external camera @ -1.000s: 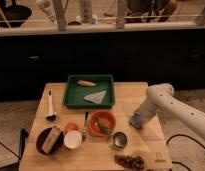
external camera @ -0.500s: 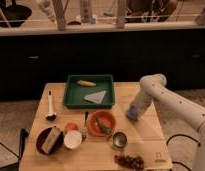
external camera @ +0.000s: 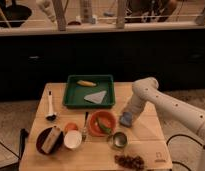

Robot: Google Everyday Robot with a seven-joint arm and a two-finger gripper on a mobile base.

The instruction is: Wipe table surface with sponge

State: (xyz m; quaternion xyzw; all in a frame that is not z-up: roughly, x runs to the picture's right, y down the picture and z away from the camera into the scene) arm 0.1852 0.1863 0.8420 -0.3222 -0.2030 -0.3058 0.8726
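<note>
My fingers press the soft blue-grey sponge onto the pale plank desk; grip state unclear.

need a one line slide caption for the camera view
Gripper presses the blue-grey sponge onto the wooden table surface, right of the orange bowl and near the green tray.

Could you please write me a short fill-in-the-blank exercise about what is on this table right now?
1. The grey triangular cloth lies inside the ____ tray.
2. The sponge under the hand sits just to the right of the ____ bowl.
3. The yellow item in the tray lies ____ from the camera than the cloth.
4. The dark logo mark is on the table surface near its front-____ corner.

Missing words: green; orange; farther; right
</note>
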